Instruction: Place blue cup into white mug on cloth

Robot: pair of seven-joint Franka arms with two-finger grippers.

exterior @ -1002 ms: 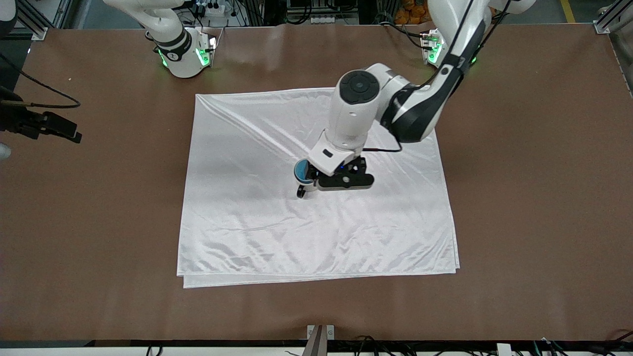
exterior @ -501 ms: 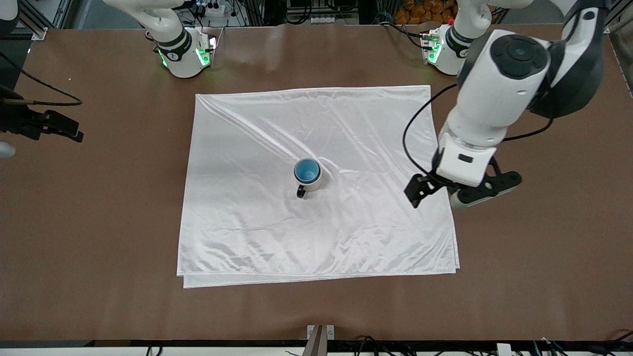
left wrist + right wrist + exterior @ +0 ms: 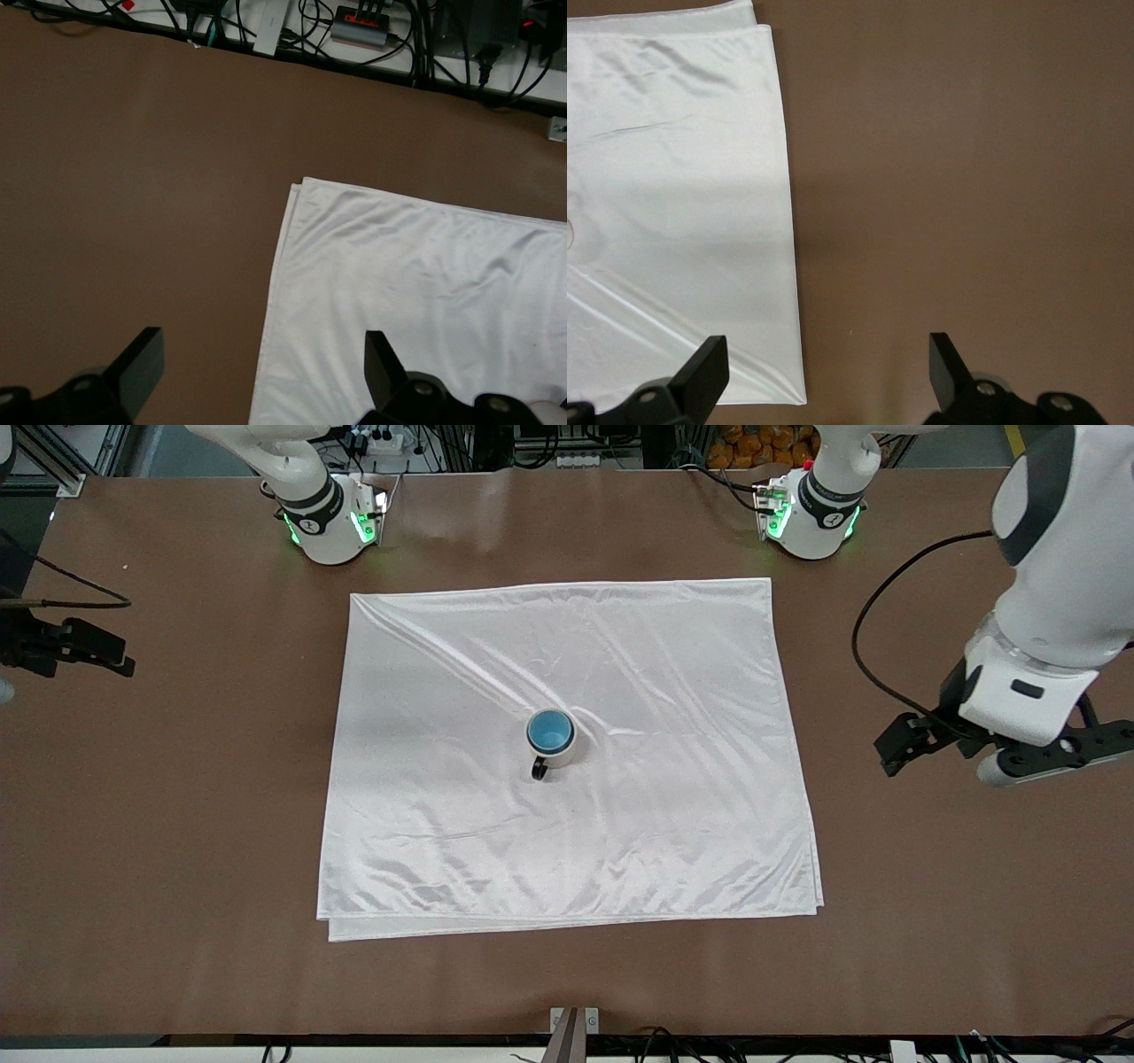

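The blue cup [image 3: 550, 731] stands inside the white mug [image 3: 562, 754], whose black handle [image 3: 539, 770] points toward the front camera. The mug sits upright near the middle of the white cloth [image 3: 443, 691]. My left gripper [image 3: 262, 359] is open and empty, hanging over the cloth's edge and the bare brown table at the left arm's end. My right gripper [image 3: 824, 363] is open and empty too, over bare table beside a cloth corner [image 3: 799, 396] at the right arm's end. Neither gripper touches the mug.
The brown table [image 3: 930, 921] surrounds the cloth on all sides. The two arm bases [image 3: 332, 522] [image 3: 811, 514] stand along the table edge farthest from the front camera. Cables and power strips [image 3: 354, 22] lie past the table edge in the left wrist view.
The left gripper, which was at the mug, has lifted away and swung off the cloth toward the left arm's end of the table. The cup stays in the mug.
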